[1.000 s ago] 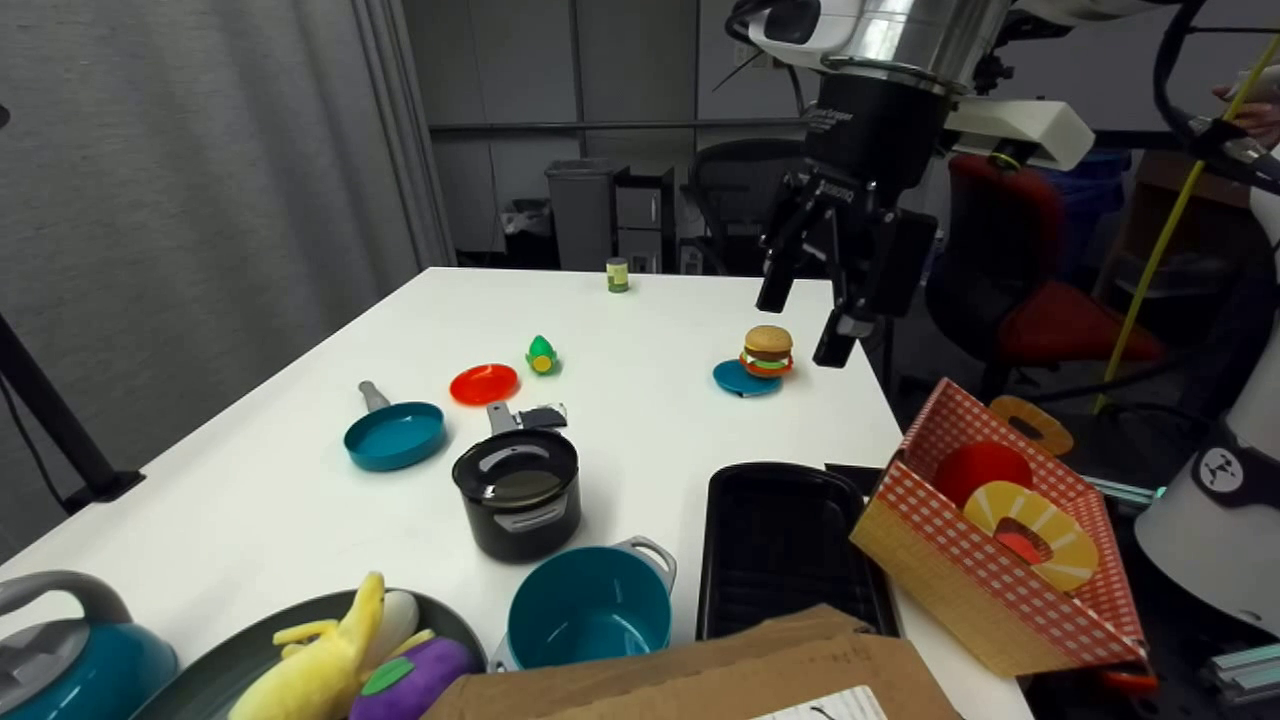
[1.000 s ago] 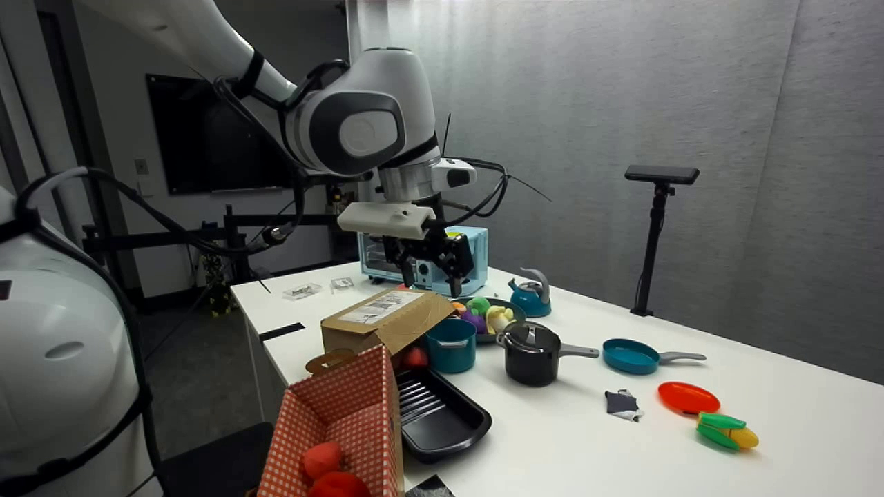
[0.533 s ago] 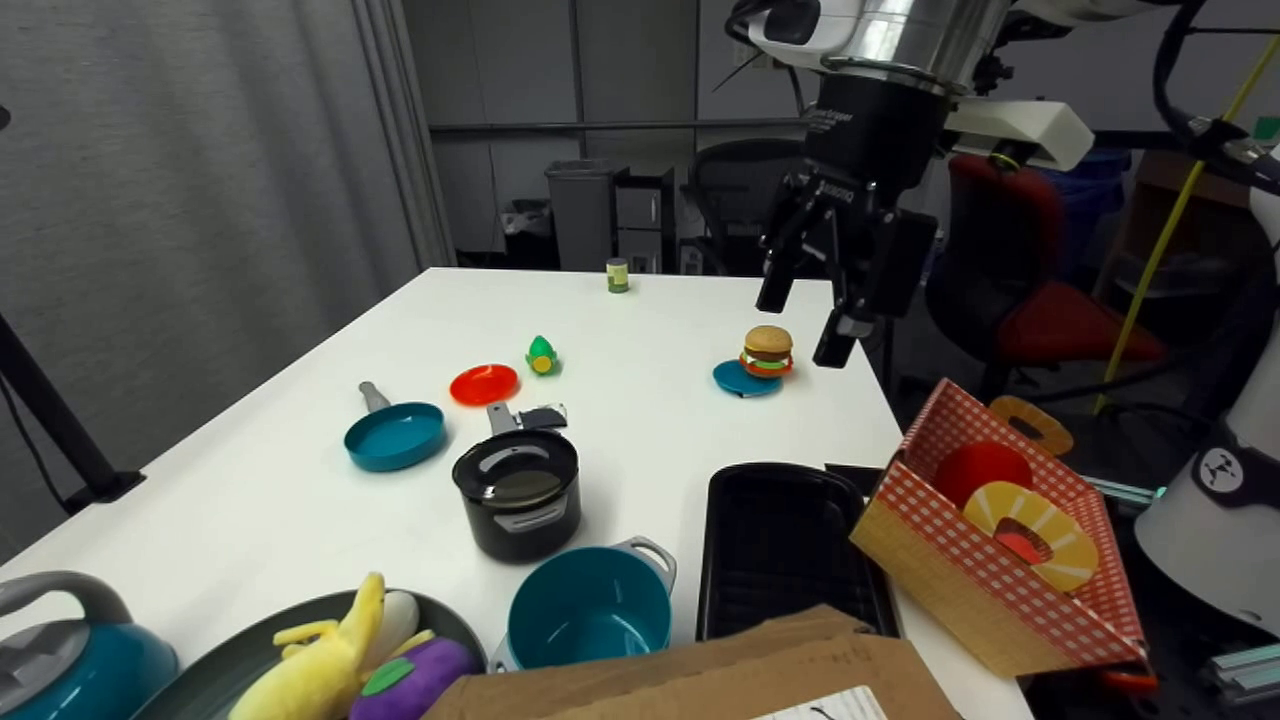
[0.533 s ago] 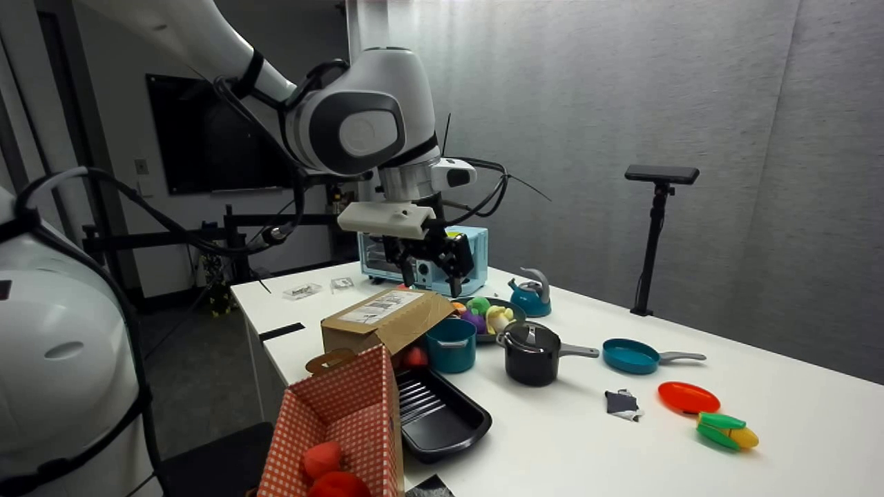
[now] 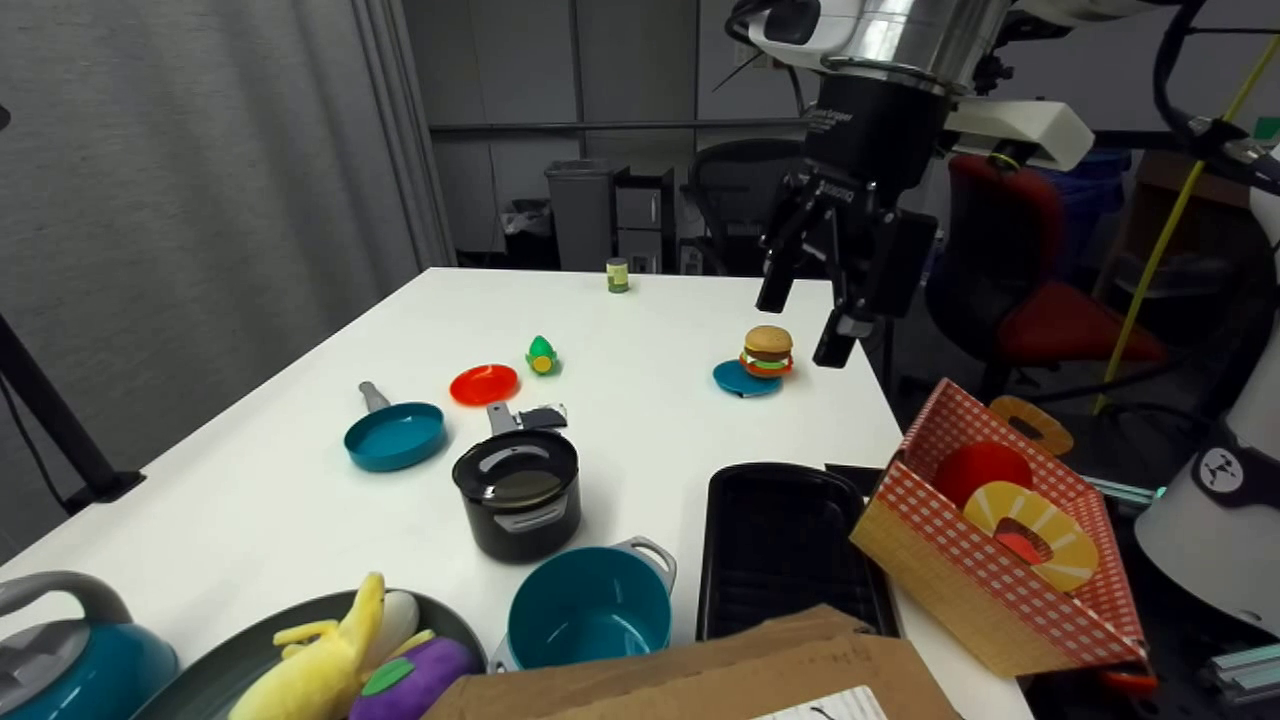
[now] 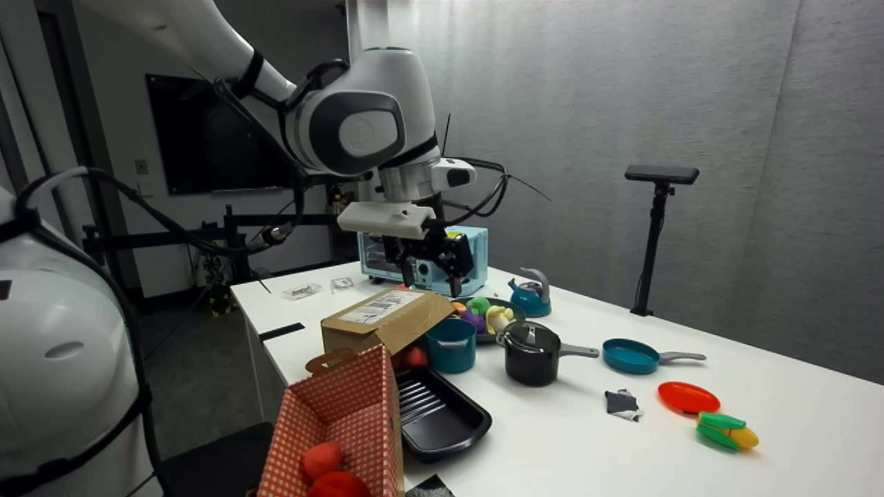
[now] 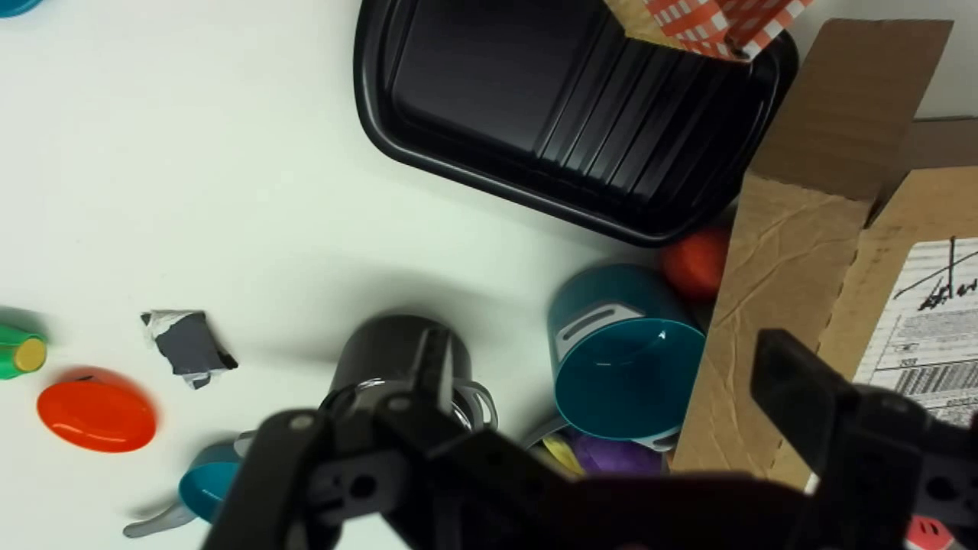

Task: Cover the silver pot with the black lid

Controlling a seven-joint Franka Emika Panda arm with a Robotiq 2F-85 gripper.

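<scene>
Pincer [image 7: 611,370] hangs in the air above the table [image 5: 640,440], its two fingers [image 7: 798,397] spread wide. Lower down and off to one side, apart from the fingertips, the dark pot [image 5: 510,542] stands upright with the black lid [image 5: 520,488] resting on top; in the wrist view, one finger partly hides both. Between the fingers in that view shows a teal pot [image 7: 630,382], just beside a cardboard box [image 7: 772,305]. Farther out lie a black baking tray [image 7: 474,76], a frying pan [image 6: 630,357], a red plate [image 6: 688,397] and, overlapping the tray, a checked basket [image 5: 960,605].
</scene>
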